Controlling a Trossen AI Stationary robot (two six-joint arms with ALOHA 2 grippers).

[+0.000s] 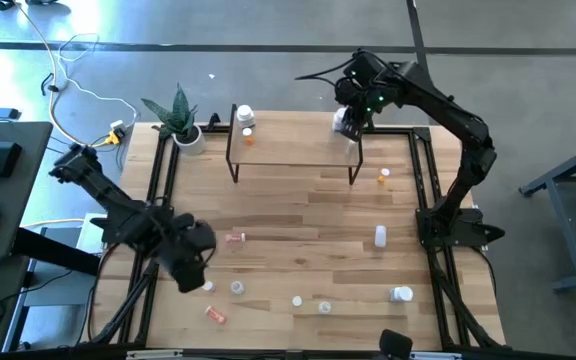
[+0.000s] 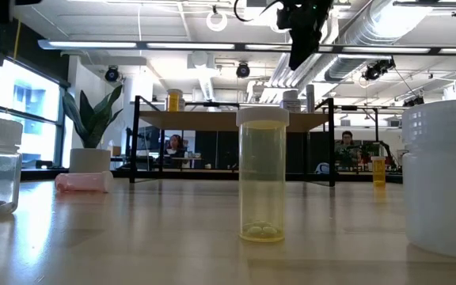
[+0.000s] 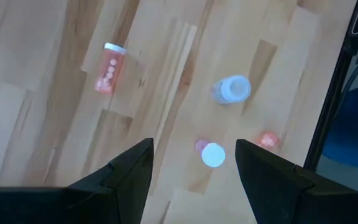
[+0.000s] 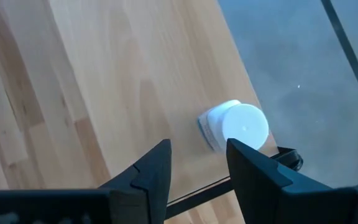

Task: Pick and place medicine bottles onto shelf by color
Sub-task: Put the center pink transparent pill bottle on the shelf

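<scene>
Above, the right claw (image 4: 197, 163) hangs open over a white bottle (image 4: 236, 126) at the shelf (image 4: 104, 81) corner.

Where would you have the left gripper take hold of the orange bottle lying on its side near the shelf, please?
Probably across the middle of its body, coming straight down from above. The orange bottle lies flat on the table with its white cap at one end, so its long sides are free. The left gripper hangs open above the table; I would turn its fingers to straddle the bottle's width, clear of the cap.
</scene>
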